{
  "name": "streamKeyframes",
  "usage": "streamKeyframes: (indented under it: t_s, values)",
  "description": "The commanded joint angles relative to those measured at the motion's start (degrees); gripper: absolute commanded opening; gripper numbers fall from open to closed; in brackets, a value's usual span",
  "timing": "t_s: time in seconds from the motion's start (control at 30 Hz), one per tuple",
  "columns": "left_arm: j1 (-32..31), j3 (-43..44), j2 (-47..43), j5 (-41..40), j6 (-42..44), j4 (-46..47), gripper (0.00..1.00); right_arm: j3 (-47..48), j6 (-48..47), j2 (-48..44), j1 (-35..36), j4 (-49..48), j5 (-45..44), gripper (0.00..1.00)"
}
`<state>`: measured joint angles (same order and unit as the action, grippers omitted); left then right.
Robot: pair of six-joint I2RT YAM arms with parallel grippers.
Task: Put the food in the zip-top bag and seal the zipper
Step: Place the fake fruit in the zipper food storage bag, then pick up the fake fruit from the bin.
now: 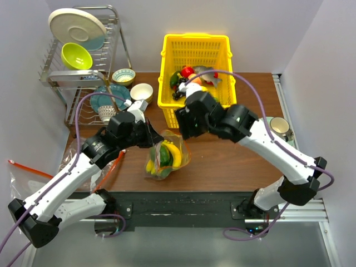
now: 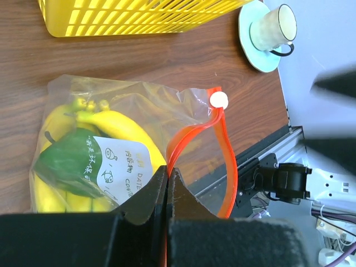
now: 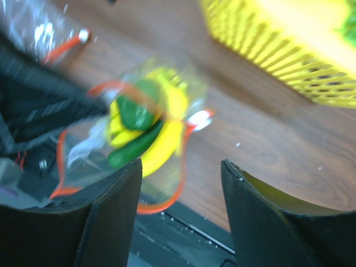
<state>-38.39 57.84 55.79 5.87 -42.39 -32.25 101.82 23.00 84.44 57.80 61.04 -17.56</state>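
- The left gripper (image 2: 168, 177) pinched the zipper (image 2: 225, 150), jaws closed tight on the orange-red strip.
- The zip-top bag (image 1: 167, 157) sat on the wooden table (image 1: 239, 161), near the yellow basket (image 1: 194, 50) and between the 2 arms.
- Inside it were 1 banana bunch (image 2: 119, 125) and 2 green vegetable pieces (image 2: 67, 161).
- The right gripper (image 3: 181, 169) hovered above the bag, jaws wide apart and empty.
- The bag's mouth gaped, unsealed.

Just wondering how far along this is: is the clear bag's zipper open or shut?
Open. The zipper shows two orange-red strips bowing apart between the left gripper and the white slider.
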Motion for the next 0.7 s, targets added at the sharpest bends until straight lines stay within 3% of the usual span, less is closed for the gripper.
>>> streamKeyframes:
  t_s: [0.0,0.3,0.67]
  values:
    - [-0.11,-0.27,-1.65,0.27,0.56,1.66,0.0,6.97,-3.48,2.03,-9.17,1.45,2.18,0.6]
    - [-0.19,-1.24,-2.26,0.11,0.82,1.22,0.0,20.43,-7.36,16.96,-21.57,1.63,2.53,0.61]
    - [-0.11,-2.03,-5.42,-3.05,3.11,0.34,0.0,31.59,-13.06,34.11,-28.71,1.81,-0.89,0.61]
